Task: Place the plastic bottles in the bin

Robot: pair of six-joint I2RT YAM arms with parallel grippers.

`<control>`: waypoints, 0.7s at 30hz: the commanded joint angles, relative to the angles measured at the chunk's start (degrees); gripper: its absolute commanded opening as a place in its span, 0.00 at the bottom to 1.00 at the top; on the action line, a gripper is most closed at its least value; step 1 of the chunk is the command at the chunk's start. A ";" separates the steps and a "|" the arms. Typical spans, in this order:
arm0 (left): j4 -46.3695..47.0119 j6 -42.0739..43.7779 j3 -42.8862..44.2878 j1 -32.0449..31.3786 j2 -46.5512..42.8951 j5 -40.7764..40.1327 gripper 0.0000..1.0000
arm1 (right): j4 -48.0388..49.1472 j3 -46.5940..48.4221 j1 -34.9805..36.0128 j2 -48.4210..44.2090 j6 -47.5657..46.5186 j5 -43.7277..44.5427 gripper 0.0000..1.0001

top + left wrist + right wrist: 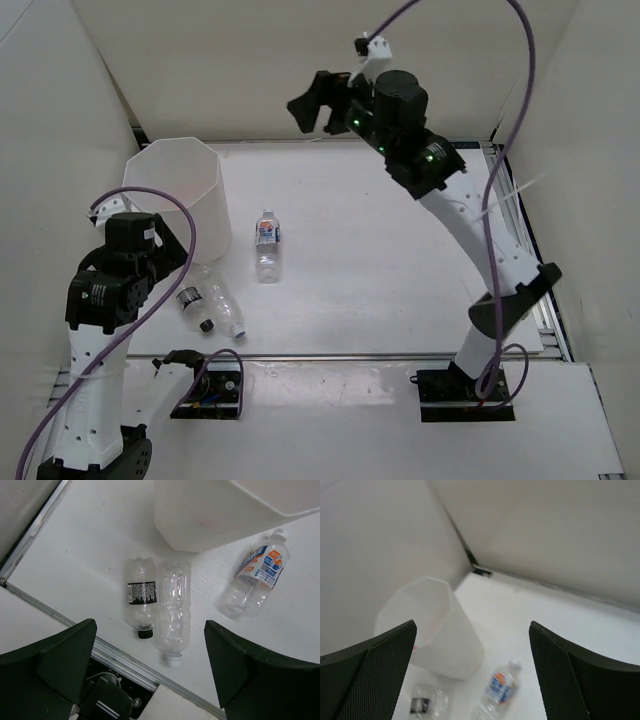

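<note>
My right gripper [472, 625] stands wide and empty, high above the table [400, 280]; my left gripper [151, 625] stands wide over two bottles [174, 605].

Directly beneath the left hand [150, 635], a white worktop [95, 540]; just behind that hand, a silver metal rail [35, 602] edging its near side. Ahead of the right hand [472, 627], plain white walls [555, 525], joined at a dark corner seam [472, 562].

L gripper [150, 650] open, well above the table; R gripper [472, 665] open, high.
</note>
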 commanded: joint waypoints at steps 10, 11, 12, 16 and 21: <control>0.56 -11.29 -8.94 -0.29 -1.56 -2.23 1.00 | -14.50 -17.73 -5.47 14.20 7.08 -25.41 1.00; 0.55 -11.90 -8.42 -0.29 -1.56 -2.23 1.00 | -14.50 -16.41 -5.47 16.24 8.13 -27.52 1.00; -0.15 -11.91 -8.41 -0.29 -1.04 -2.23 1.00 | -14.50 -14.57 -5.47 18.35 10.23 -30.24 1.00; -1.20 -11.91 -6.48 -0.29 -1.03 -2.23 1.00 | -15.20 -6.04 -5.47 28.97 14.02 -31.67 1.00; -2.35 -10.86 -3.23 -0.29 -0.51 -2.23 1.00 | -11.87 -2.25 -4.33 34.01 17.63 -35.36 1.00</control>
